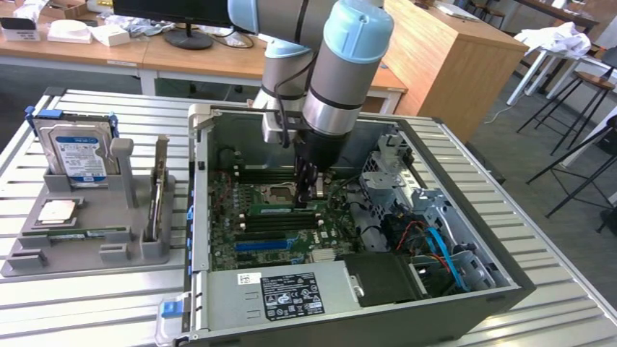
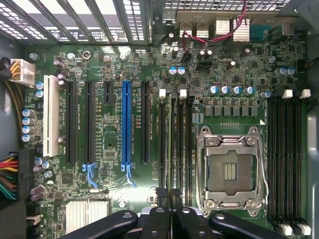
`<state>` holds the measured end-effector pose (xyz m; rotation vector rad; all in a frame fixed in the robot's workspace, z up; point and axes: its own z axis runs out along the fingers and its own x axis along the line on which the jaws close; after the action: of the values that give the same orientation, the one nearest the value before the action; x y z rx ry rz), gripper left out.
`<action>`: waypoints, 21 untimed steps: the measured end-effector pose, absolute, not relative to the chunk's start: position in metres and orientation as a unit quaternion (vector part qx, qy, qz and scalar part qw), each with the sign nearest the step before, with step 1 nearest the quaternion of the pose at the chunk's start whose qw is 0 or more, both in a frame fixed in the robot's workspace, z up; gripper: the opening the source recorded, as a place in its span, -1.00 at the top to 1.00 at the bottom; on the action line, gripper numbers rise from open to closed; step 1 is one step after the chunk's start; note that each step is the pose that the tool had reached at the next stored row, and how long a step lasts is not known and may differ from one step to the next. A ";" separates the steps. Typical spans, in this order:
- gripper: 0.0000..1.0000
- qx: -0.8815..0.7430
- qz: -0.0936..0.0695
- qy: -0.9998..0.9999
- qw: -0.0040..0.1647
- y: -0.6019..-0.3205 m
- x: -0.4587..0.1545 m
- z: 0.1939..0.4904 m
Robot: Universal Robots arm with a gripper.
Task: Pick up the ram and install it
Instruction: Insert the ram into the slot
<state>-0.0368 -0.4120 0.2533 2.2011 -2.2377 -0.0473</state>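
Note:
The ram is a thin green stick standing on edge in a memory slot on the motherboard, just beside the processor socket. My gripper reaches down into the open computer case, shut, with its tips at the ram's top edge near one end. Whether the tips pinch the stick or only rest on it I cannot tell. In the wrist view the black fingers meet at my gripper, right over the row of dark memory slots beside the empty socket.
The case walls enclose the board, with the power supply, cables and a drive cage close by. A long blue slot runs alongside the memory slots. A grey parts tray at the exterior view's left holds a hard drive and a silver chip.

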 end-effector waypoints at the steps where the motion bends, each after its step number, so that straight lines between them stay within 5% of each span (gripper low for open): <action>1: 0.77 0.701 -0.015 -0.713 0.001 -0.412 -0.037 0.253; 21: 0.77 0.701 -0.015 -0.713 0.001 -0.415 -0.037 0.250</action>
<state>-0.0368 -0.4148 0.2496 2.2009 -2.2375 -0.0468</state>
